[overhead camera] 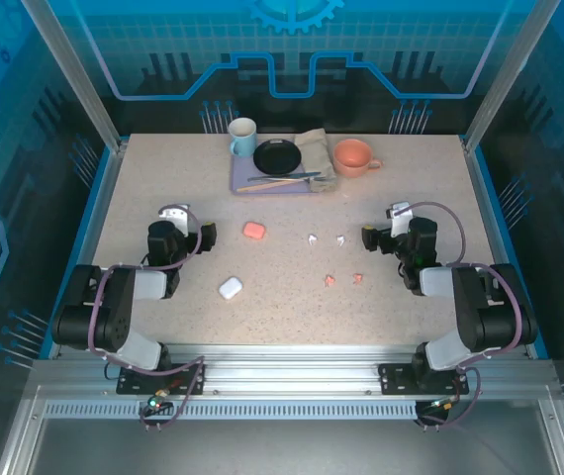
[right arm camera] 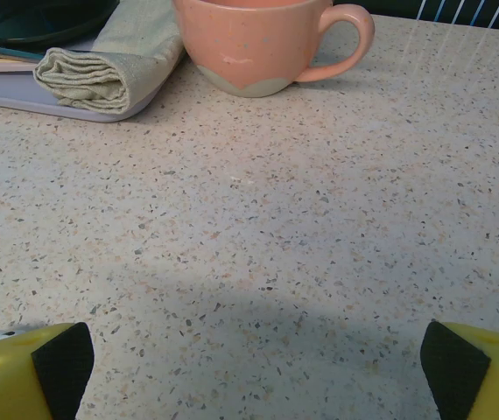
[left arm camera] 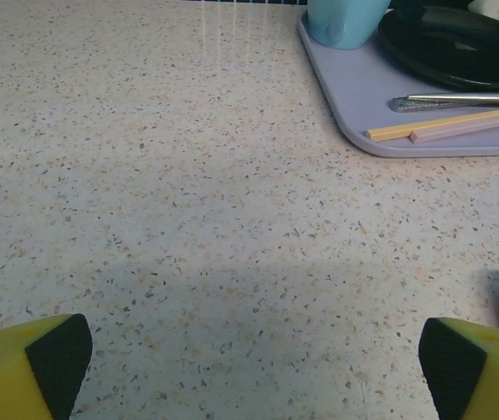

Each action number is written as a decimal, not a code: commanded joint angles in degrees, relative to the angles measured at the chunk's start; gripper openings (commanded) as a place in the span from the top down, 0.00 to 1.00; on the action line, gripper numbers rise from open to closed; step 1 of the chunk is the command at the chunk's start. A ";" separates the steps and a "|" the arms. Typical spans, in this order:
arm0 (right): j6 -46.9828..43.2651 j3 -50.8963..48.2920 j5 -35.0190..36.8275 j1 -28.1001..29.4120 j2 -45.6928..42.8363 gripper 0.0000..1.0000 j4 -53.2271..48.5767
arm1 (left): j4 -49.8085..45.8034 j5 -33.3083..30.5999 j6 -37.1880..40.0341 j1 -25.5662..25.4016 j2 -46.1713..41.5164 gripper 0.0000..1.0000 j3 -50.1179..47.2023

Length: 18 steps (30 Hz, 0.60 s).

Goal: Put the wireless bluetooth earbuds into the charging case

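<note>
Along the bottom of the overhead frame both arms are sitting folded by their bases, probably to leave the middle of the table point(overhead camera: 163, 168) free. The left gripper point(overhead camera: 201, 237) is hovering left of centre and the right gripper point(overhead camera: 379, 236) right of centre; each is gaping wide with nothing between its jaws, which is reading as readiness rather than grasping.

Between them, lower middle, the white case point(overhead camera: 230, 288) is lying nearest. Right of it the two pink earbuds point(overhead camera: 329, 280) are resting side by side, well apart from either case. Slightly higher, the pink case point(overhead camera: 253, 230) is lying near the left gripper; the two white earbuds point(overhead camera: 313, 237) are sitting as a pair at mid-frame. No earbud is sitting in a case yet; both cases are looking shut, though they are too small to settle it.

At the top, a tray point(overhead camera: 242, 184) is carrying a blue mug point(overhead camera: 242, 137) and black plate point(overhead camera: 277, 155), with a cloth point(overhead camera: 317, 153) on its right end and a pink mug point(overhead camera: 353, 156) beside it; all are seemingly parked clear of the work.

The left wrist frame is adding detail that overhead is blurring. Dark pads point(left arm camera: 57, 354) are sitting in the bottom corners; a pink sliver at the right edge is likely the pink case; chopsticks point(left arm camera: 451, 127) are lying on the tray. The right wrist frame is showing its own pads point(right arm camera: 57, 359) equally spread, with the pink mug looming at top centre.
</note>
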 commanded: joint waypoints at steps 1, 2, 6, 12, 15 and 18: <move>-0.53 0.63 -0.64 -0.65 -0.87 0.00 1.44 | -0.11 -0.60 -0.71 -0.23 -0.10 0.01 1.37; -0.58 0.68 -0.64 -0.59 -0.87 0.00 1.40 | -0.06 -0.62 -0.71 -0.19 -0.10 0.01 1.32; -0.57 0.68 -0.64 -0.65 -0.87 0.00 1.42 | -0.09 -0.57 -0.77 -0.16 -0.10 0.01 1.32; -0.60 0.68 -0.64 -0.65 -0.87 0.00 1.44 | -0.04 -0.50 -0.79 -0.23 -0.10 0.01 1.37; -0.44 0.64 -0.73 -0.72 -0.87 0.00 1.44 | -0.67 -0.28 -1.16 0.09 -0.14 0.01 1.63; 0.24 1.02 0.41 -0.87 -0.78 0.00 0.88 | -1.01 0.11 -1.41 0.47 -0.10 0.01 1.88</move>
